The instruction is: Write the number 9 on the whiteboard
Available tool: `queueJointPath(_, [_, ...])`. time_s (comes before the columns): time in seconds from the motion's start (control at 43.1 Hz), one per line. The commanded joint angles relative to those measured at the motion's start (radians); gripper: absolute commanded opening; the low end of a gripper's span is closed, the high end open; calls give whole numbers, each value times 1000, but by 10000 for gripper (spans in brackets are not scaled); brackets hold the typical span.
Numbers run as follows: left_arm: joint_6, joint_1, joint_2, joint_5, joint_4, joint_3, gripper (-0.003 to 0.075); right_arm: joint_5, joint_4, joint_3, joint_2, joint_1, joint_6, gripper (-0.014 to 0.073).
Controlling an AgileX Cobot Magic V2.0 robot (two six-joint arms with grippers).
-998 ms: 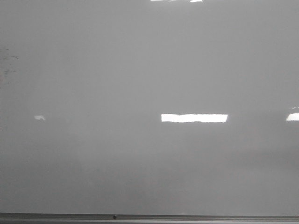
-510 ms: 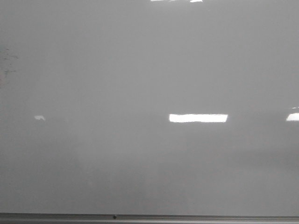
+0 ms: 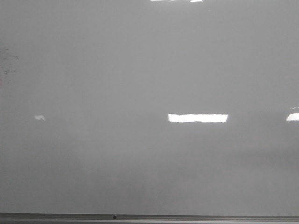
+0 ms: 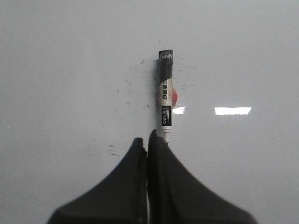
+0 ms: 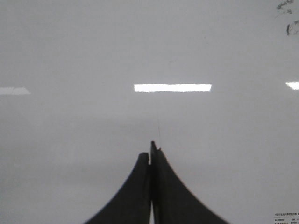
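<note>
Your left gripper (image 4: 148, 142) has its two black fingers pressed together, and a black-capped marker with a white label (image 4: 165, 98) is seen just past the tips at 12 o'clock, its long axis in line with the fingers. The marker's near end sits at the right finger's tip, but it is not pinched there. Beyond it lies the large glossy pale grey whiteboard (image 4: 70, 60), with faint dark specks around the marker and a round red thing behind it.

Your right gripper (image 5: 151, 150) is likewise clenched with nothing visible between the fingers, facing a bare stretch of the same board.

From the front, no drawn figure shows anywhere: the board (image 3: 140, 70) carries light reflections, a few smudges near the 9 o'clock edge, and its thin grey metal bottom frame (image 3: 187, 217) at 6 o'clock. So the number 9 is not yet written. You should work with the left arm, since it alone is near the pen; whether the far end touches the board cannot be told.
</note>
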Motion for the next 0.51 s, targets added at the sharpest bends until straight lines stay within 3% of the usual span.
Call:
queueJointPath(0.0, [-9, 2, -18, -87, -1, 2, -19, -80, -10, -3, -19, -6, 0, -69])
queueJointPath(0.186, [-9, 2, -18, -102, -1, 2, -19, -103, -5, -5, -19, -6, 0, -69])
queueJointPath(0.302, [-9, 2, -18, -181, -10, 2, -19, -158, 13, -29, -19, -6, 1, -69])
queueJointPath(0.394, [-17, 2, -18, -274, -11, -40, -19, -85, 13, -119, -19, -6, 1, -69])
queueJointPath(0.487, [-17, 2, -12, -229, -11, -140, -19, 22, 13, -229, -15, -6, 0, -69])
